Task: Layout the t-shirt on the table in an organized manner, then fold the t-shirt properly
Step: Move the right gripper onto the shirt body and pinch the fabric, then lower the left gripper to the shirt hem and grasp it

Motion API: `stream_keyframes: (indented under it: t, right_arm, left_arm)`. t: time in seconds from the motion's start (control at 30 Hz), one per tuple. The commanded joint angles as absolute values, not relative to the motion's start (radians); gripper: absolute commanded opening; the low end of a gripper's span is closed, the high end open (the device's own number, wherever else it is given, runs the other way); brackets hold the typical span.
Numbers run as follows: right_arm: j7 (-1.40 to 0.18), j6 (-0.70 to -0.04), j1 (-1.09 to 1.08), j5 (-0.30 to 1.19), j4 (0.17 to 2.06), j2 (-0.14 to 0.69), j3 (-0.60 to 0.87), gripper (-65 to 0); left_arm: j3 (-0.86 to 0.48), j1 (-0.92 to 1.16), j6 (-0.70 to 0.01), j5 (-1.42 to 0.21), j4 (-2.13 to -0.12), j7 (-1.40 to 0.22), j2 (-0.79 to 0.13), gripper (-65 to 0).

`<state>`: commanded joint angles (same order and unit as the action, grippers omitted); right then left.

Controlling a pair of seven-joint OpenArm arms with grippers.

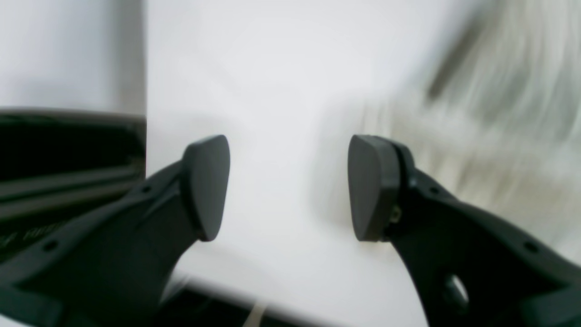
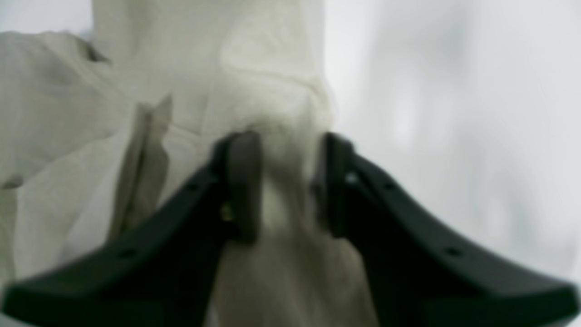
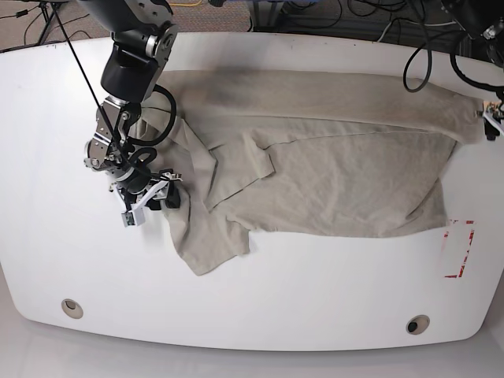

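The beige-grey t-shirt [image 3: 331, 165] lies spread across the white table [image 3: 315, 283], wrinkled, with its left part folded over and a flap hanging toward the front. My right gripper [image 3: 163, 197] sits at the shirt's left edge. In the right wrist view the right gripper [image 2: 286, 181] is partly open around a bunched fold of the t-shirt [image 2: 181, 91]. My left gripper [image 1: 288, 186] is open and holds nothing, hovering over bare table [image 1: 272, 91] near an edge. The t-shirt [image 1: 499, 113] shows blurred to its right.
A red-outlined rectangle mark [image 3: 457, 250] lies at the table's right front. Two round grommets [image 3: 72, 308] [image 3: 416, 324] sit near the front edge. Cables run behind the table's back edge and down at the right [image 3: 425, 55].
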<state>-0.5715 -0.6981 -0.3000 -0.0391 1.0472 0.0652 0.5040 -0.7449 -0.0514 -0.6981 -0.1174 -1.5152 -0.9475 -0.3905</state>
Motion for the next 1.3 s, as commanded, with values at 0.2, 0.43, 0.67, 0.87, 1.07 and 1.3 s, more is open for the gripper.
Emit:
stream_keyframes:
  t: [0.2,0.43,0.67,0.87,1.07,1.3]
  right_arm:
    - [-0.572,-0.698,-0.300,-0.039,1.047,0.064,0.503,-63.6]
    - [-0.572,-0.698,-0.300,-0.039,1.047,0.059,0.503,-65.0]
    - [-0.572,-0.698,-0.300,-0.039,1.047,0.058,0.503,-65.0]
    - [-0.572,-0.698,-0.302,-0.039,1.047,0.058,0.503,-65.0]
    - [-0.572,-0.698,-0.303,-0.039,1.047,0.058,0.503,-65.0]
    - [-0.572,-0.698,-0.303,-0.039,1.047,0.056,0.503,-65.0]
  left_arm:
    - [-0.682,-0.246,-0.698,-0.058,-1.333,-0.931,-0.390,-26.0]
    - [-0.611,-0.418,-0.698,-0.051,-1.089,-0.817,-0.390,-26.0]
    - [-0.533,-0.570,-0.698,-0.051,-0.776,-0.662,-0.389,-26.0]
    - [-0.496,-0.630,-0.676,-0.051,-0.584,-0.527,-0.389,-26.0]
    - [-0.496,-0.636,-0.613,-0.051,-0.512,-0.461,-0.394,-25.8]
    - [-0.496,-0.628,-0.604,-0.051,-0.512,-0.460,-0.456,-25.8]
